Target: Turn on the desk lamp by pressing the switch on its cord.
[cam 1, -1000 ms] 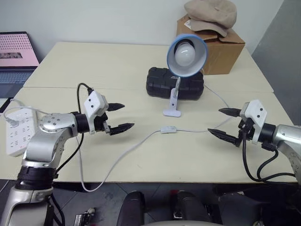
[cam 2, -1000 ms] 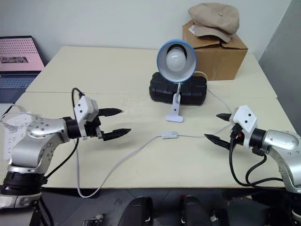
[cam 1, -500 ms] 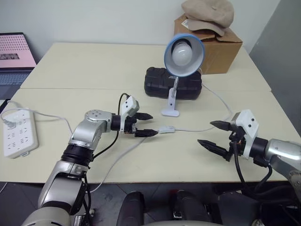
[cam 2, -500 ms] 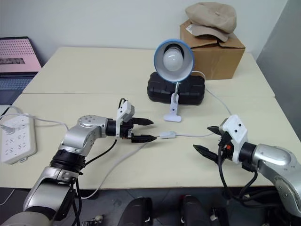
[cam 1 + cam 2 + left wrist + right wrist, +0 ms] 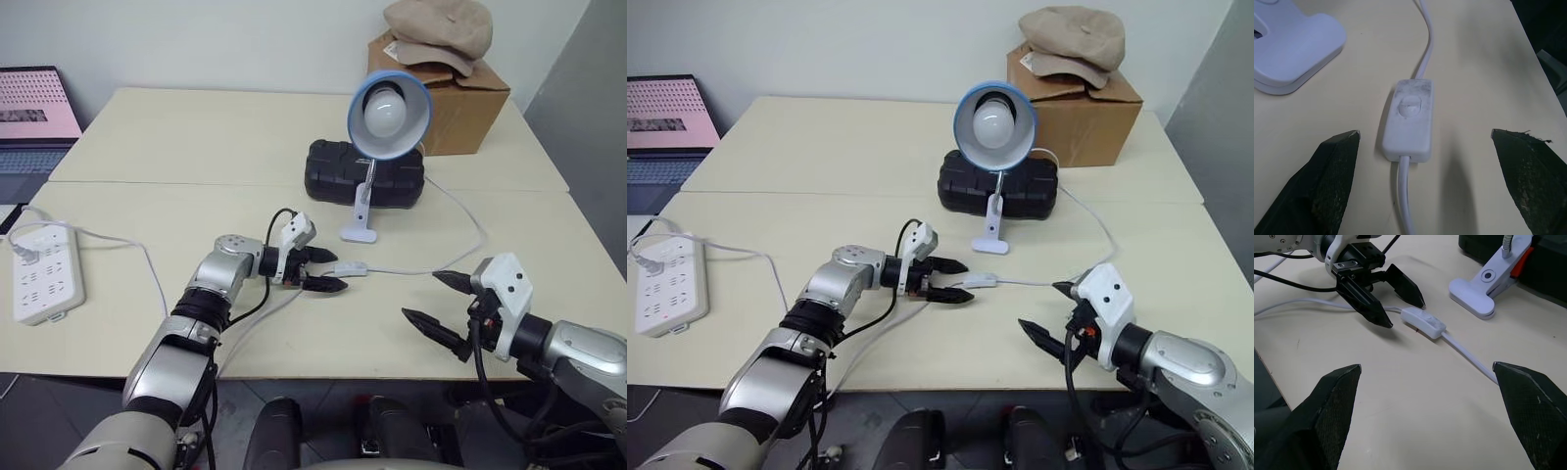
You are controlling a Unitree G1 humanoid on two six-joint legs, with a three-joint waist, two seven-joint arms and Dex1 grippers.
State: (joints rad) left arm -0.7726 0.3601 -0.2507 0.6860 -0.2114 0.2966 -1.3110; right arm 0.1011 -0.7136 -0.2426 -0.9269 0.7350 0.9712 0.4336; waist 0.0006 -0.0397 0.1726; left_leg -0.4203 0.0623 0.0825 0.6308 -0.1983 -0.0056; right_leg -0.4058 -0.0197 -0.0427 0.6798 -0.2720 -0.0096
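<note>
Switch (image 5: 1407,119): I see it lying flat on the surface (image 5: 196,147), between my left gripper's two spread fingers, touching neither.
Left gripper (image 5: 326,270): released, jaws wide, tips just short of the switch's near end; I have it low over the surface, pointing toward my right side.
Cord (image 5: 421,266): runs on from the switch toward my right gripper, then curves back toward the lamp; its other run trails past my left arm to the surface's front edge.
Right gripper (image 5: 437,305): released, jaws wide, holding nothing, near the front edge and well apart from the switch.
Desk lamp (image 5: 389,113): upright behind the switch, white base (image 5: 359,231) close by, blue shade facing me, bulb looks unlit.
Behind the lamp: black case (image 5: 364,172), cardboard box (image 5: 460,108) with a cap (image 5: 438,31) on top.
Far left: white power strip (image 5: 41,278).
</note>
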